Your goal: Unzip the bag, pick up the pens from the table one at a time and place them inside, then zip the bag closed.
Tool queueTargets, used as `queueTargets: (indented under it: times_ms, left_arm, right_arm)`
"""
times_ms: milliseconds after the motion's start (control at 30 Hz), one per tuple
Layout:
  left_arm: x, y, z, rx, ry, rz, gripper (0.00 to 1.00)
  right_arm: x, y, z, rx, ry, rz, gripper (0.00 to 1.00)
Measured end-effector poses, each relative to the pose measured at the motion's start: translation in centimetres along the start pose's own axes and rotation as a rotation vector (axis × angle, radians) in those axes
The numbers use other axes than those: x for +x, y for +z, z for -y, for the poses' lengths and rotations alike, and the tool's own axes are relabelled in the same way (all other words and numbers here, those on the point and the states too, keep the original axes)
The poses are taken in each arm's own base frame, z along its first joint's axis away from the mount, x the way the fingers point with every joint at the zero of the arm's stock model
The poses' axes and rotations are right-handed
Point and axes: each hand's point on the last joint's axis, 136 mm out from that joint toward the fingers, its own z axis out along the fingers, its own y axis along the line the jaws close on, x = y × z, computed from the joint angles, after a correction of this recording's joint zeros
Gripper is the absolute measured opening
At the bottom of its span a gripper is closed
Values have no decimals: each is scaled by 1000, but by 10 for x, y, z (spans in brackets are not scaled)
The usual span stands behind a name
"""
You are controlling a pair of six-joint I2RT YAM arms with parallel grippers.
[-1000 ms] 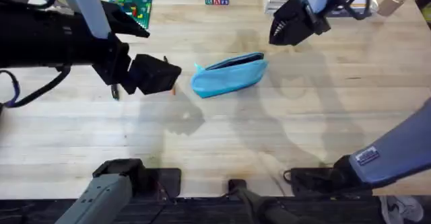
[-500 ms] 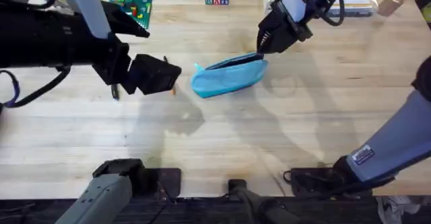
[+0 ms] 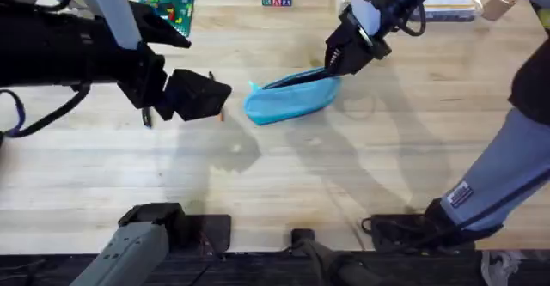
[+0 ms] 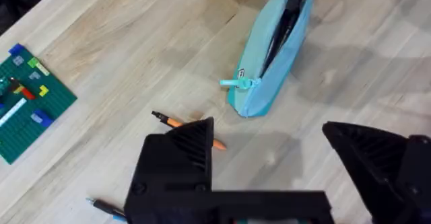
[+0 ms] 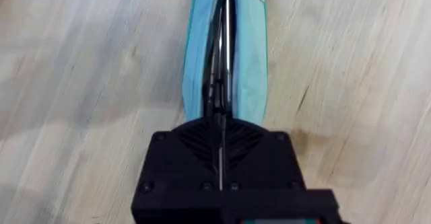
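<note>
Overhead view, left to right: green brick baseplate (image 3: 169, 9) at the far edge; left gripper (image 3: 209, 94) hovers over the table (image 3: 284, 183), fingers spread wide, grasping nothing. Beneath it, in the left wrist view, lie the orange pen (image 4: 188, 128) and, nearer the arm, a dark pen (image 4: 106, 208). Just beside, mid-table, the light blue pouch (image 3: 288, 99), zipper pull (image 4: 241, 83) toward the left gripper. Right gripper (image 3: 333, 65) sits at the pouch's far-right end, fingers pressed together over the zipper line (image 5: 222, 42).
</note>
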Motion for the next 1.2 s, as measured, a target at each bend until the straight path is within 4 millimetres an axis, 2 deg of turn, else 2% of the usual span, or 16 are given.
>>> queueTargets:
  times_ms: [300, 600, 833, 900, 1033, 1100, 1200]
  left_arm:
    - [0, 0, 0, 0, 0, 0, 995]
    - [0, 0, 0, 0, 0, 0, 995]
    - [0, 0, 0, 0, 0, 0, 995]
    - [0, 0, 0, 0, 0, 0, 995]
    - [0, 0, 0, 0, 0, 0, 996]
    - [0, 0, 0, 0, 0, 0, 995]
    - [0, 0, 0, 0, -1, 0, 996]
  right_arm:
    - [-2, 3, 0, -9, -3, 2, 32]
    - [5, 22, -1, -63, 19, 12, 32]
    - [5, 24, -1, -68, 18, 12, 53]
    - [4, 24, -2, -69, 18, 12, 158]
    - [4, 24, -2, -69, 17, 12, 733]
    - [4, 24, -1, -69, 13, 12, 962]
    - [4, 24, -2, -69, 13, 12, 994]
